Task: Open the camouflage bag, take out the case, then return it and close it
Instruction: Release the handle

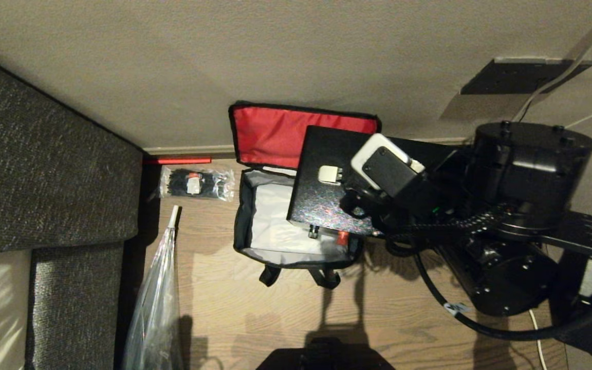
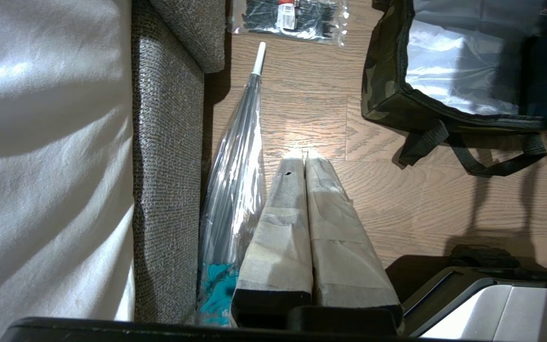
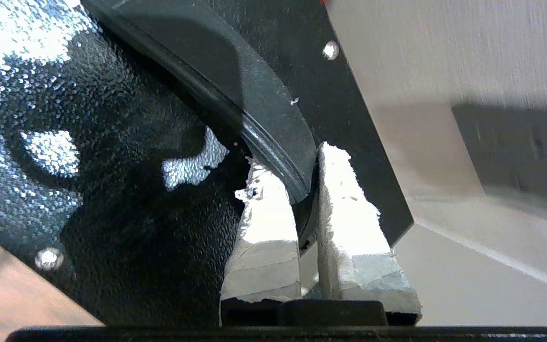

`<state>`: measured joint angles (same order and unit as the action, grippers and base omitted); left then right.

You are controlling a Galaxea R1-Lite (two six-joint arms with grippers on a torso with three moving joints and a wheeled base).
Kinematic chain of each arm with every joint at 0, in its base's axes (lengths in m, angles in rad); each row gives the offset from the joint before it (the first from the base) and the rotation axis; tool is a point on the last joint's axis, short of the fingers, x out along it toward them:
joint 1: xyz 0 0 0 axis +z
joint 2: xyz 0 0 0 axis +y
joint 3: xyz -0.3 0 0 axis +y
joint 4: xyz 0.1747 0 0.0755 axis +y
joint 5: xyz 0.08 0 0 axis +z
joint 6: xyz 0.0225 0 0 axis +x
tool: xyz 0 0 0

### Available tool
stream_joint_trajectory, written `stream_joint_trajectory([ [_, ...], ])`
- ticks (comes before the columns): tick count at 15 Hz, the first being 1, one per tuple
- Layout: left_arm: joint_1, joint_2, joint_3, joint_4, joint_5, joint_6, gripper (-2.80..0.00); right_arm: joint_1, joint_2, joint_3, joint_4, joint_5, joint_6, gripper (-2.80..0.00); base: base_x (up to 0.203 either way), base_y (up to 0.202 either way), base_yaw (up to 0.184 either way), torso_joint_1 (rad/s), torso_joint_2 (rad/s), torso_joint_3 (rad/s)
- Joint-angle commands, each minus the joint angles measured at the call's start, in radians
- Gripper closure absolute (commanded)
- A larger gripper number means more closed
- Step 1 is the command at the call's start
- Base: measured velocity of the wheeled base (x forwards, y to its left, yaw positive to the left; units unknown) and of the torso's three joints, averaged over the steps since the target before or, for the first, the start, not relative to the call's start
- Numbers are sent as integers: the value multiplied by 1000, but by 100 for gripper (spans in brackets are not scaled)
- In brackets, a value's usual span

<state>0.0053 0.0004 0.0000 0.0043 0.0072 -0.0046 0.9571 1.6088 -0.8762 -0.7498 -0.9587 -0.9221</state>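
Case [image 1: 327, 174], flat black, clamped at its handle in right pincer [image 3: 302, 190] above open camouflage bag [image 1: 247, 226] (red lid lining up); left pincer [image 2: 304, 161] together, over floor

Dim room, glare spots, rt-wrist blur

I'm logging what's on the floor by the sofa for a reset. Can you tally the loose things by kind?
Bags: 1, the open camouflage bag
Cases: 1, the black case, held over the bag by the right gripper
Packets of ties: 1
Clear umbrellas: 1
Red sticks: 1
Total: 5
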Motion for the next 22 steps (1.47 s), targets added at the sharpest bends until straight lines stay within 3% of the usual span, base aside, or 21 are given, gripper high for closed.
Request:
stream_joint_trajectory([
  [1, 1, -2, 3, 0, 0, 0, 0, -67, -151, 136, -6, -7, -4, 0, 0, 0, 0, 0, 0, 0],
  [4, 1, -2, 3, 0, 0, 0, 0, -193, -249, 261, -7, -5, 5, 0, 0, 0, 0, 0, 0, 0],
  [8, 1, -2, 3, 0, 0, 0, 0, -328, -319, 431, 0, -1, 77, 0, 0, 0, 0, 0, 0, 0],
  [11, 1, -2, 3, 0, 0, 0, 0, -404, -299, 467, 9, 2, 151, 0, 0, 0, 0, 0, 0, 0],
  [18, 1, -2, 3, 0, 0, 0, 0, -474, 80, 447, -8, 2, 364, 0, 0, 0, 0, 0, 0, 0],
  [22, 1, -2, 3, 0, 0, -2, 0, -533, 262, 368, -52, 2, 413, 0, 0, 0, 0, 0, 0, 0],
])
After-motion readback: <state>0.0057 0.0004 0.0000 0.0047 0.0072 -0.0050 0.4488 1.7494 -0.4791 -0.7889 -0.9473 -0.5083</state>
